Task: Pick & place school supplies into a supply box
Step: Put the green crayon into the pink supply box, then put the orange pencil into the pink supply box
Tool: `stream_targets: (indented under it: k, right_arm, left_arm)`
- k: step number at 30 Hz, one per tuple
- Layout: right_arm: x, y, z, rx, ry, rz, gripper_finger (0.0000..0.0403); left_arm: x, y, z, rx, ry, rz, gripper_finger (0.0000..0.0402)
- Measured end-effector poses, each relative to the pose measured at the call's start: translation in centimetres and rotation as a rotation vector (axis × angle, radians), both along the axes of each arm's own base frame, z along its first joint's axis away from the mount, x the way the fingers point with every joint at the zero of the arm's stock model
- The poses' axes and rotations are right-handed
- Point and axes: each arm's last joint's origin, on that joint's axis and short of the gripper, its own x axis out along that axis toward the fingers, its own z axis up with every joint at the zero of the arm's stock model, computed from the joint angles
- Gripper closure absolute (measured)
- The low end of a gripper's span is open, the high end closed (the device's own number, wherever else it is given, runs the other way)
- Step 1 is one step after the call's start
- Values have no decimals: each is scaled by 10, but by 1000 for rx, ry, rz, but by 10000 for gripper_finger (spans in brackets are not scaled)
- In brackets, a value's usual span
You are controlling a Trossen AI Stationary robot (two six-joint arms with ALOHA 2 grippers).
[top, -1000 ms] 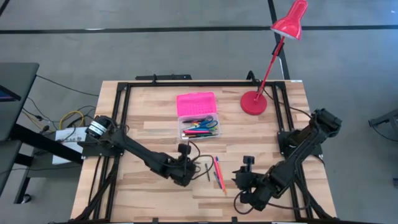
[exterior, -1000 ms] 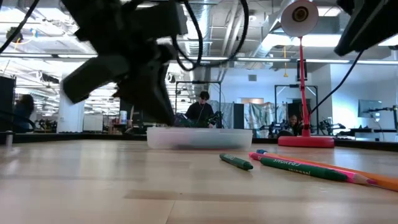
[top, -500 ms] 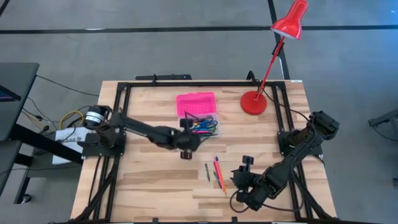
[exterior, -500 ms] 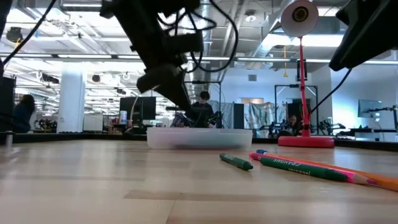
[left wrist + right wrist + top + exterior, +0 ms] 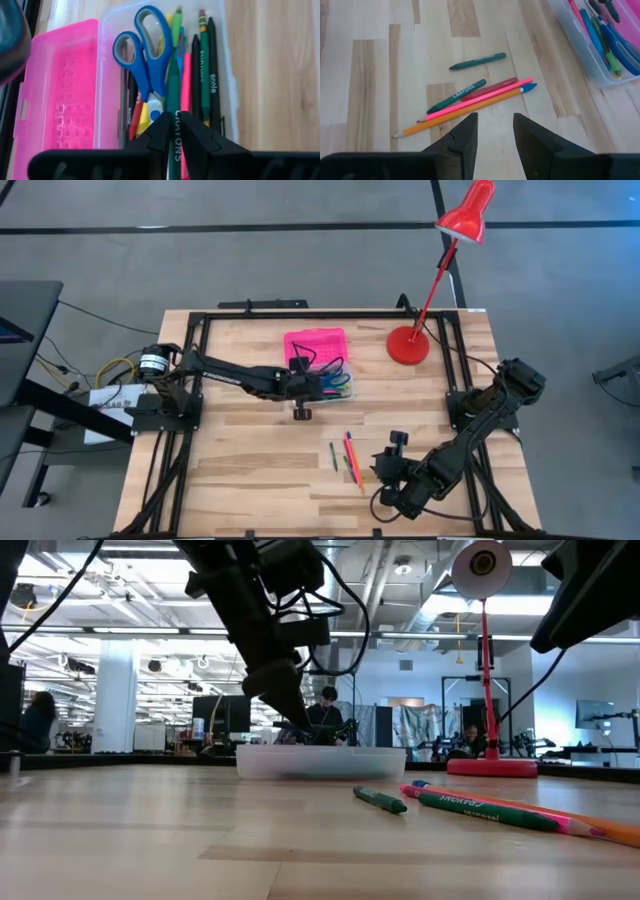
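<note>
The supply box stands open at the table's far middle, its pink lid [image 5: 315, 343] laid back and its clear base [image 5: 227, 75] holding blue-handled scissors [image 5: 145, 60] and several pens and pencils. My left gripper [image 5: 175, 127] hovers over the base [image 5: 322, 386], shut on a green crayon [image 5: 175, 142]. Two green crayons [image 5: 477, 61], a red one, a pink pencil and an orange pencil [image 5: 465, 112] lie flat on the wood nearer the front. My right gripper [image 5: 495, 130] stands open just to the right of them [image 5: 382, 472], touching nothing. My left gripper pinches the green crayon's printed body [image 5: 176, 120] between its two fingertips. The fingers slant down from the table's left, and the crayon runs along them, not across. Its far end reaches over the box's contents; whether it rests on them I cannot tell.
A red desk lamp stands on its round base [image 5: 408, 345] at the far right, its arm leaning over the table's far right corner. A black frame [image 5: 300, 312] runs round the tabletop. Bare wood lies at the near left.
My left gripper has swung from the near middle of the table toward the far edge and now hangs over the box's clear base, rolling a little on the way. The loose crayons and pencils have stayed where they were.
</note>
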Motion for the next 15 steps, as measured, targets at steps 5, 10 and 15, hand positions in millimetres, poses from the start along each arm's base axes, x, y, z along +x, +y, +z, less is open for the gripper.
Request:
stream_targets:
  k: [5,10,15]
  right_arm:
    - [0,0,0,11,-4,-13,285]
    - [0,0,0,14,-7,-13,285]
    - [2,1,1,25,-18,-17,285]
  left_arm:
    - [-1,9,0,-8,-1,27,327]
    - [-1,13,0,-7,-1,37,288]
    - [4,7,3,7,-44,2,267]
